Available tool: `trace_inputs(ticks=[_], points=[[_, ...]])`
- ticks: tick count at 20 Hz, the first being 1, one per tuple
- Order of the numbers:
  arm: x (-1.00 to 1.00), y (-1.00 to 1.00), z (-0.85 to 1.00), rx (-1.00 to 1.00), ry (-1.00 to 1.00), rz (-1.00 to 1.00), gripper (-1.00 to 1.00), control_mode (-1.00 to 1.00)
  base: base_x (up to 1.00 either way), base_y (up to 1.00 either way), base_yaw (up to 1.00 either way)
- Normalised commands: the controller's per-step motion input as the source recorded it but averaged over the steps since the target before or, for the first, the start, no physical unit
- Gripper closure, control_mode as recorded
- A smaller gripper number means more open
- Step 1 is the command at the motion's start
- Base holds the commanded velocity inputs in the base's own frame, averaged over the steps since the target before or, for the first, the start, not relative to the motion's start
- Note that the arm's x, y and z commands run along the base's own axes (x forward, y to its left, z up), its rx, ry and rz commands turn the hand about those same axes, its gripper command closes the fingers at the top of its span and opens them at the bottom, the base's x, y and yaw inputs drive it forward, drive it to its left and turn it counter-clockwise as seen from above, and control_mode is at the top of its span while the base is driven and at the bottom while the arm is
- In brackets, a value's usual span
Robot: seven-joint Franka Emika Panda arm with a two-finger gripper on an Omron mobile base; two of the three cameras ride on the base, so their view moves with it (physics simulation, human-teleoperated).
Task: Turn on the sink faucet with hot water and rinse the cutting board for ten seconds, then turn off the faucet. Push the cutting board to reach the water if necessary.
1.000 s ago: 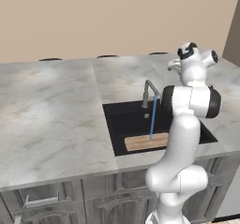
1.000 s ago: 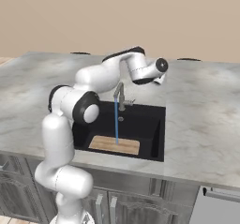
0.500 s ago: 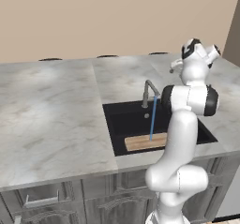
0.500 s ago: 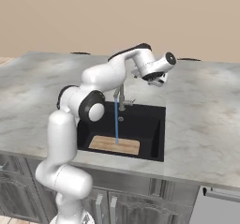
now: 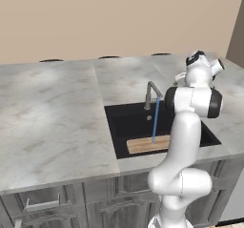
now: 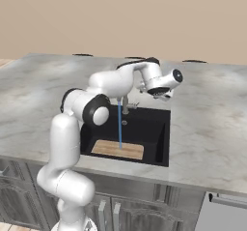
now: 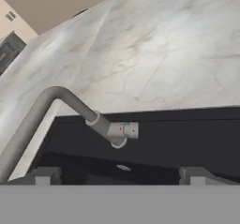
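lying in the sink [image 5: 125, 122], cutting board [image 5: 147, 144] under water [image 5: 155, 119].

One sink [image 5: 128, 122], one faucet [image 5: 151, 94], one stream of water [image 5: 155, 119], one cutting board [image 5: 145, 144].

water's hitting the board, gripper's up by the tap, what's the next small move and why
Probably hold the open gripper near the faucet and let the rinse run. The water is on and already lands on the cutting board lying in the sink, so no push looks needed. The handle sits just ahead of the fingertips, ready for shutting off afterwards.
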Motion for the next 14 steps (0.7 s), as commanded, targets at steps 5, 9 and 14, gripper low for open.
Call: trace_inputs(ticks=[5, 9, 14], points=[[-0.01, 0.0, -0.53, 0.0, -0.01, 0.02, -1.0, -1.0, 0.0, 0.0, 0.0], [0.0, 0.0, -0.24, 0.0, -0.03, 0.0, -1.0, -1.0, 0.0, 0.0, 0.0], [0.06, 0.0, -0.11, 0.0, 0.0, 0.0, -1.0, -1.0, 0.0, 0.0, 0.0]])
